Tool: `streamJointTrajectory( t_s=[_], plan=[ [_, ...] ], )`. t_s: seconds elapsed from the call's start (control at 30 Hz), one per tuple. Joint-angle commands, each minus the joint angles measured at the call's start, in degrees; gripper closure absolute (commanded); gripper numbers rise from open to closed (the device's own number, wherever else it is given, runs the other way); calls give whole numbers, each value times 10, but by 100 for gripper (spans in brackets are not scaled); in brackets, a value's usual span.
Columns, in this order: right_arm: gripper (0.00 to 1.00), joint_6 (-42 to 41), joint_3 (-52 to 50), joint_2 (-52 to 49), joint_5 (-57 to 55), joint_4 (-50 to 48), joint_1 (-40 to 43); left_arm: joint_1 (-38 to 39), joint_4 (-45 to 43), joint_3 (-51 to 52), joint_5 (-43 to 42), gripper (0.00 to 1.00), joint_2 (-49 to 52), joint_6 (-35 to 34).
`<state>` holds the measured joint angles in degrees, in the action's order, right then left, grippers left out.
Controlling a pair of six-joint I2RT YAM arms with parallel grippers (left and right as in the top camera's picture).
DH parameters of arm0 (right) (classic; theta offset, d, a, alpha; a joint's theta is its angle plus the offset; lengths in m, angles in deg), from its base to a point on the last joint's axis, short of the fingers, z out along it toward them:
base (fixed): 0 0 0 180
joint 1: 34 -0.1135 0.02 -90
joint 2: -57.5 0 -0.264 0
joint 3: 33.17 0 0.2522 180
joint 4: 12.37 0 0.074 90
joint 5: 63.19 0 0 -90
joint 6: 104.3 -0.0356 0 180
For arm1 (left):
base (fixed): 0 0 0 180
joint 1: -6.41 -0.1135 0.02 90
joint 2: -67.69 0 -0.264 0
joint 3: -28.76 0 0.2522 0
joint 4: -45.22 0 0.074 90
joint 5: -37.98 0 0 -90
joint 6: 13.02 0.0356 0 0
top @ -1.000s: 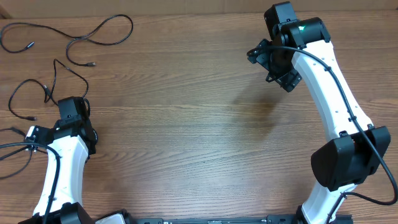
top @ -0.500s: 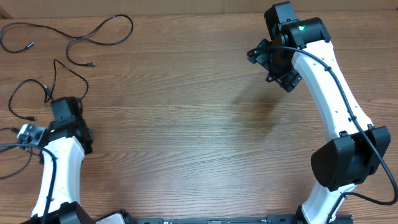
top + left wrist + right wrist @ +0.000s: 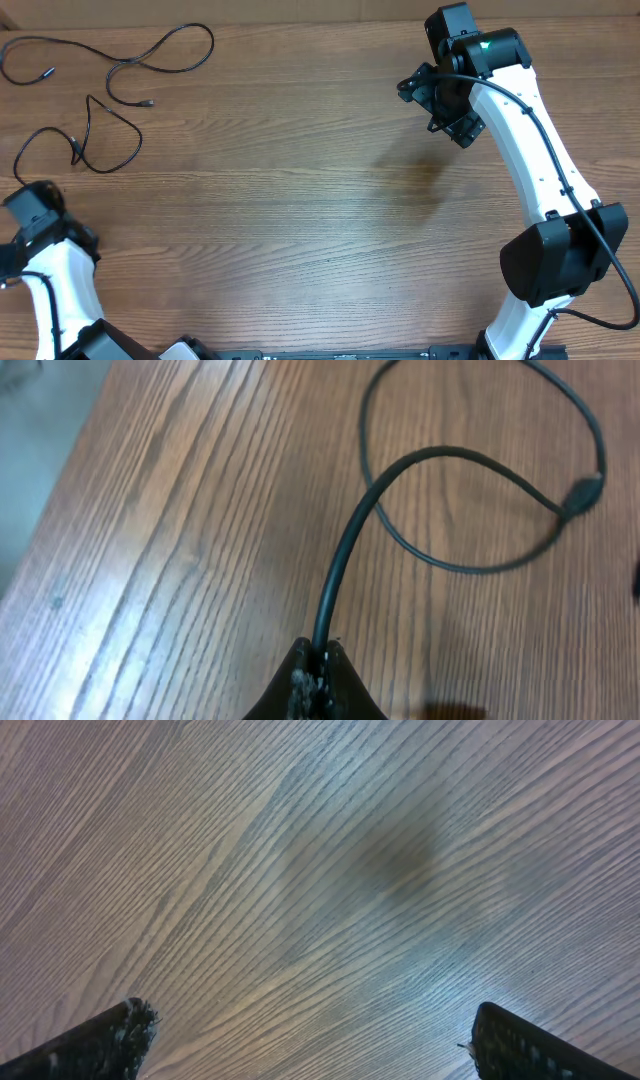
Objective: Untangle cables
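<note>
Cables (image 3: 212, 45) lay loose at far left of the surface (image 3: 300, 200) overhead. Only the left wrist view showed the left gripper (image 3: 320, 657) jaws pinched shut on one strand (image 3: 345, 550). Right gripper (image 3: 310, 1020) jaws stood wide, empty.

The left arm (image 3: 60, 275) sits folded at 8 o'clock, the left claw (image 3: 320, 652) pinched tight on a cable (image 3: 345, 550). The right arm (image 3: 530, 150) reaches to 1 o'clock, the right claw (image 3: 310, 1040) spread wide, empty.

Light was even, bright | bluish sheen lay ahead of right pincer (image 3: 310, 1025) | cable (image 3: 345, 550) beyond left pincer (image 3: 318, 672) was soft
</note>
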<state>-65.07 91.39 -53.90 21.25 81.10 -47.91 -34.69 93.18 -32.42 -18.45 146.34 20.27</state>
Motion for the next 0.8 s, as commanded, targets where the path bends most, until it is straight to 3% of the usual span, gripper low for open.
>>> streamJointTrajectory(
  t_s=[0.0, 0.13, 0.33, 0.63, 0.77],
  plan=[
    [0, 2, -2, 2, -8, -1, 2, -34, -2, -10, -55, 95, 1, -62],
    [0, 2, -2, 2, -8, -1, 2, -60, -2, -10, -72, 96, 1, -142],
    [0, 2, -2, 2, -8, -1, 2, -66, -2, -9, -95, 95, 7, -166],
    [0, 2, -2, 2, -8, -1, 2, -66, -49, -3, -283, 90, 90, -186],
    [0, 2, -2, 2, -8, -1, 2, -66, -45, -3, -339, 93, 136, -220]
  ],
)
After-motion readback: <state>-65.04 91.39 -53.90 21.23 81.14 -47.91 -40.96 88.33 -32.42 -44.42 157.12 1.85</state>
